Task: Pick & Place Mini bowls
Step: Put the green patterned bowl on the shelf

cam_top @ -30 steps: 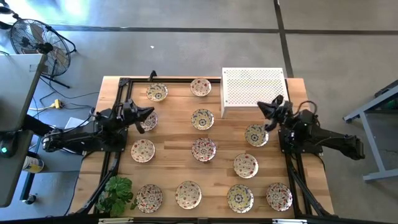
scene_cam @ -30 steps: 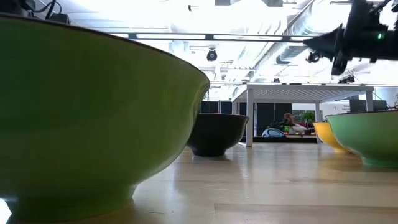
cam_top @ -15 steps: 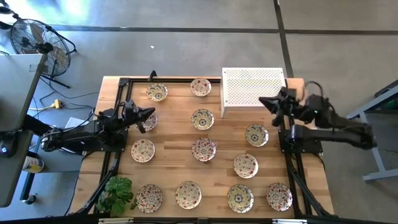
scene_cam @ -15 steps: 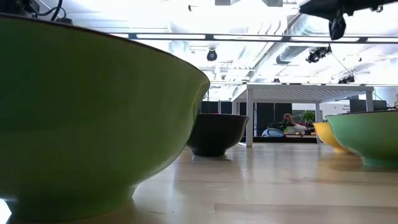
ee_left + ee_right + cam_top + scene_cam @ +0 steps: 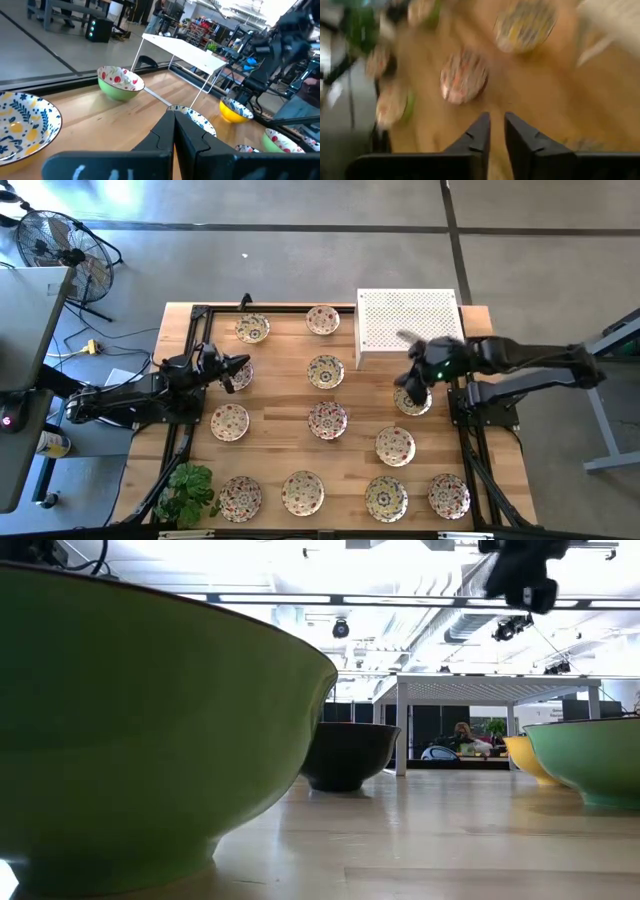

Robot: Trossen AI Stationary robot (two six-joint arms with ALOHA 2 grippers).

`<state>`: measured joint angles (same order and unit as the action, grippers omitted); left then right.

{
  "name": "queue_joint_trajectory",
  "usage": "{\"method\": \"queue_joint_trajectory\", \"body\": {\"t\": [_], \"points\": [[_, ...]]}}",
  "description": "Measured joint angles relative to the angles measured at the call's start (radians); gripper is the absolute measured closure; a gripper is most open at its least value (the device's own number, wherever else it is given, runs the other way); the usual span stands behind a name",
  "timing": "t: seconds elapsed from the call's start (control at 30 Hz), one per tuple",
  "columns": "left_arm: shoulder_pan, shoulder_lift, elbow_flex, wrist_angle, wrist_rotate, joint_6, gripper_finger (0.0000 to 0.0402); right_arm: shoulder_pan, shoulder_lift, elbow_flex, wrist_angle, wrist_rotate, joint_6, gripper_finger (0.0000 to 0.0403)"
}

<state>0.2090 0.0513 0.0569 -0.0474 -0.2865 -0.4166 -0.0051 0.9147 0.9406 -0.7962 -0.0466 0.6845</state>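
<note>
Several mini bowls with floral patterns sit on their bases across the wooden table (image 5: 280, 395), among them one at the centre (image 5: 328, 420) and one near the right side (image 5: 412, 398). My left gripper (image 5: 243, 364) is at the left side, level and shut, its tips over a bowl (image 5: 237, 377); in the left wrist view the shut gripper (image 5: 174, 120) points at a bowl (image 5: 192, 116). My right gripper (image 5: 405, 340) hangs high over the right-side bowl, tilted down, slightly open and holding nothing; its wrist view shows the gripper (image 5: 497, 127) above several blurred bowls (image 5: 464, 75).
A white perforated stand (image 5: 408, 325) stands at the far right of the table, just beyond my right gripper. Black rails (image 5: 190, 340) run along both side edges. A green plant (image 5: 185, 490) sits at the near left corner. A fan (image 5: 60, 245) stands on the floor.
My right arm has moved from its place at the right edge and reached toward the table's middle. Its gripper has tipped from level to slanting down over the right-side bowl. The bowls have not moved.
</note>
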Motion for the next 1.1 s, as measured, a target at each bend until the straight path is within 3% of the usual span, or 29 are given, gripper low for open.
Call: {"method": "queue_joint_trajectory", "body": {"t": [0.2,0.37,0.8,1.1], "points": [[0.000,0.000,0.001,-0.004,0.000,0.000,0.0401,0.082,0.066,-0.070,-0.018,-0.143,0.011,0.0268],[0.000,0.000,0.001,-0.010,-0.015,0.000,0.0401,0.107,0.142,-0.120,-0.005,-0.191,-0.047,0.0232],[0.000,0.000,0.001,-0.016,-0.038,0.002,0.0401,0.119,0.411,-0.138,0.052,-0.220,-0.278,0.0230],[0.000,0.000,0.001,-0.024,-0.040,0.020,0.0401,0.124,0.543,-0.138,0.099,-0.223,-0.357,0.0252]]}}
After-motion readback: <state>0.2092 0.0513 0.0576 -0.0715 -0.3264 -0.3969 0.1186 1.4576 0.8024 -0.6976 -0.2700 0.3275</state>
